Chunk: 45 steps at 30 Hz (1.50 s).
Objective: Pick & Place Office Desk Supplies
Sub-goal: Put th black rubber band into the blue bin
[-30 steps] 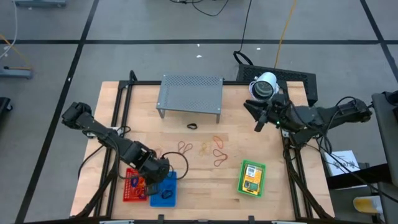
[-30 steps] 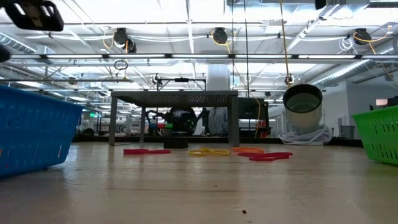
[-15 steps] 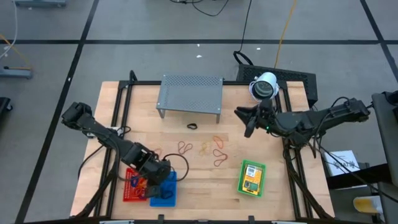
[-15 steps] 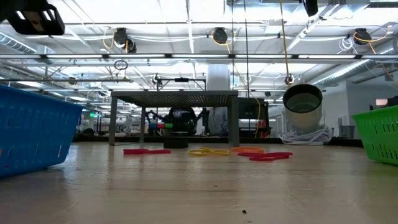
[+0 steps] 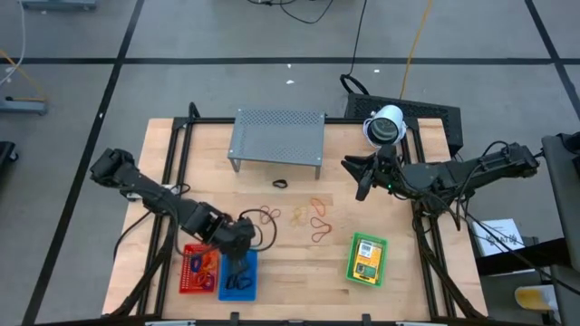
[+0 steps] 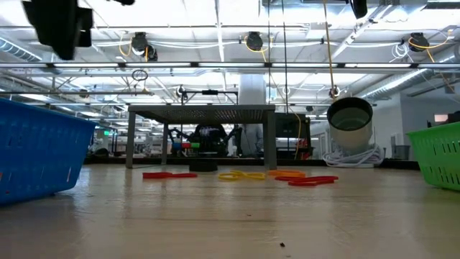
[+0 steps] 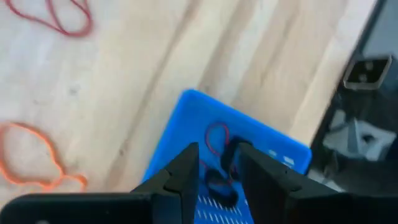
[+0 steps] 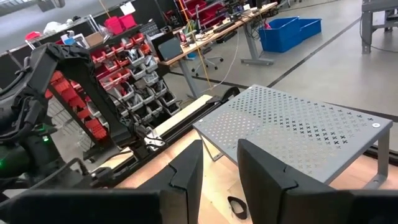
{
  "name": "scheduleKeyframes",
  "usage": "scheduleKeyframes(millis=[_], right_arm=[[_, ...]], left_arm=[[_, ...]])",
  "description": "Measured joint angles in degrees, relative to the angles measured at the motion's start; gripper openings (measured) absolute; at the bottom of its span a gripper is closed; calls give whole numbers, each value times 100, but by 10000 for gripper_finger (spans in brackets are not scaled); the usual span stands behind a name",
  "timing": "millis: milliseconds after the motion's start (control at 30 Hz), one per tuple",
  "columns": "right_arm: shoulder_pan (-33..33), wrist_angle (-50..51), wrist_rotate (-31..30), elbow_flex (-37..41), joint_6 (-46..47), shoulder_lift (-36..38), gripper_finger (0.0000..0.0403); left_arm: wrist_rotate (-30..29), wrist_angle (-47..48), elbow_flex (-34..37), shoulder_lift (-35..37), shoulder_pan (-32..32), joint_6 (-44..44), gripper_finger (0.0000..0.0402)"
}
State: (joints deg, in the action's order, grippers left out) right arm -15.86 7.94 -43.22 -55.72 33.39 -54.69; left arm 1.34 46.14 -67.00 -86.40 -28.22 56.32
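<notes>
High view: the left gripper (image 5: 239,243) is seen low in the frame, left of centre, over the far edge of the blue basket (image 5: 238,277), which sits beside the red basket (image 5: 197,272). Dark items and a red loop are seen inside the blue basket (image 7: 249,155) in the left wrist view, where the fingers (image 7: 186,171) are parted by a narrow gap with nothing between them.

Rubber-band loops (image 5: 304,217) are scattered at the centre of the table (image 5: 399,244), red and orange ones mixed, with a yellow one among them. A small black clip (image 5: 280,184) lies just below the grey perforated shelf (image 5: 277,136), apart from the loops. In the lower right part of the frame a green basket (image 5: 367,258) is seen holding a yellow-orange packet (image 5: 366,260).

The right gripper (image 5: 362,177) is held at the right of centre, above the table, pointing toward the shelf. In the right wrist view its fingers (image 8: 186,171) are slightly spread and empty; the shelf top (image 8: 292,127) and the black clip (image 8: 236,207) are seen beyond them.

Low view: the loops (image 6: 241,175) are shown flat on the table as a thin coloured row in front of the shelf legs. The blue basket wall (image 6: 36,155) is cut by the left edge and the green basket (image 6: 438,155) by the right edge. Basket contents are hidden here.
</notes>
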Motion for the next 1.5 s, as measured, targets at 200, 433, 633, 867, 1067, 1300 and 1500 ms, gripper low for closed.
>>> scheduleKeyframes(millis=[200, 433, 633, 867, 1067, 1300, 1500], right_arm=[[0, 2, 2, 0, -64, 54, 89], [0, 4, 4, 0, -256, 308, 89], [2, 1, 364, 0, -654, 637, 89], [0, 2, 699, 0, -730, 860, 89], [0, 26, 1216, 0, -880, 874, 89], [0, 34, 1349, 2, -903, 869, 89], [0, 48, 1350, 2, -915, 874, 89]], left_arm=[[-182, -395, 0, 0, 419, -373, 118], [-302, -401, 0, 1, 949, -1277, 118], [-1098, -463, 0, -1, 1526, -1168, 118], [-2051, -978, 4, -69, 2055, -1985, 118], [-1844, -2001, 0, -377, 2381, -3672, 118], [-556, -1815, 4, -920, 2827, -3711, 118], [246, -1920, 4, -1358, 3121, -3642, 118]])
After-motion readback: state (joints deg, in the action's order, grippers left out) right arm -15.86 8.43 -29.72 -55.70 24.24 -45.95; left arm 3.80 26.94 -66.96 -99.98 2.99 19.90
